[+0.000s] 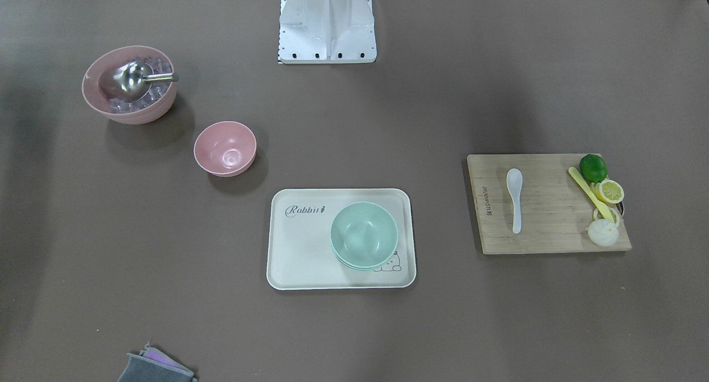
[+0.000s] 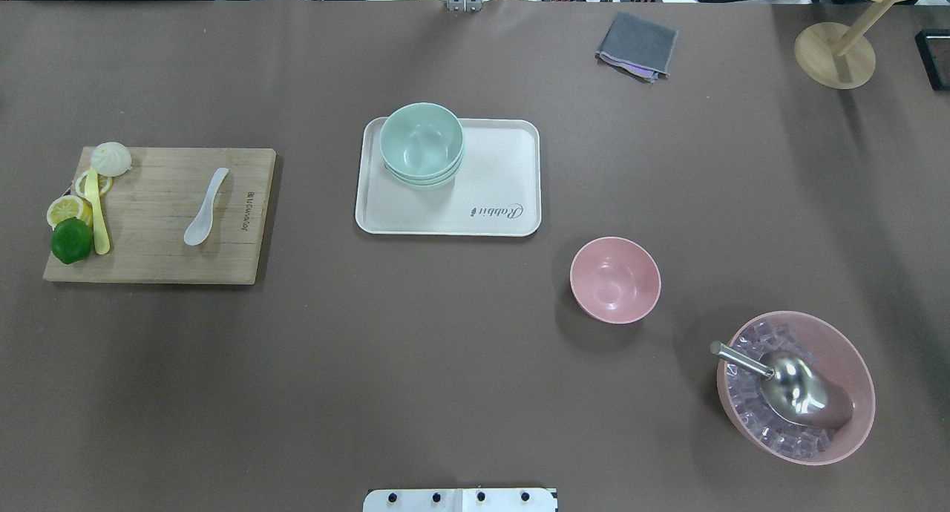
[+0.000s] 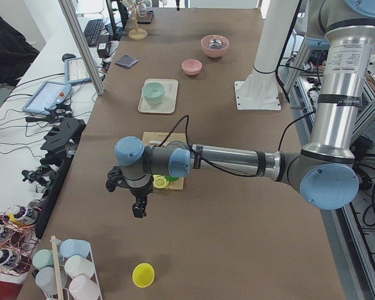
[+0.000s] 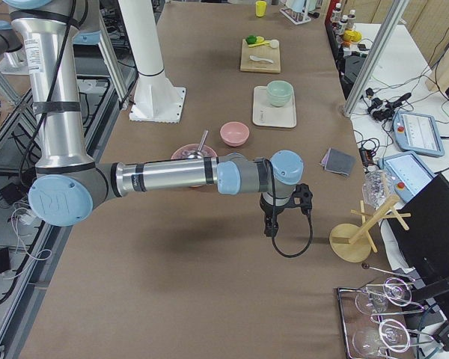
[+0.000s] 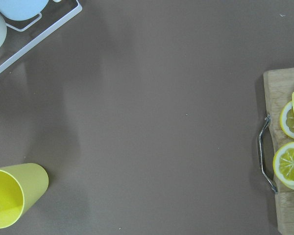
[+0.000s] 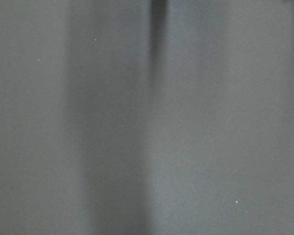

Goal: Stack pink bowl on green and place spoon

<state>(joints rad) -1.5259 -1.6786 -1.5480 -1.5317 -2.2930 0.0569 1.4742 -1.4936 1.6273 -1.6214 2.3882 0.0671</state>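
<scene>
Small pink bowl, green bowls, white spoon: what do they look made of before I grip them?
Small pink bowl: probably matte plastic or melamine, given the even colour and soft sheen inside. Green bowls: the same look, pale and matte, with thin nested rims. Spoon: white, smooth and slightly glossy. It could be plastic or ceramic; I cannot tell which.

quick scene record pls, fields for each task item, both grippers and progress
small pink bowl: upright, empty, on bare table between the tray and the large pink bowl
green bowls: nested stack on one corner of the tray
spoon: white, lying on the cutting board
large pink bowl: holds ice and a metal scoop
left gripper: over bare table past the board; jaw state cannot be told
right gripper: over bare table, away from the bowls; jaw state cannot be told
progress: nothing stacked or placed yet
</scene>
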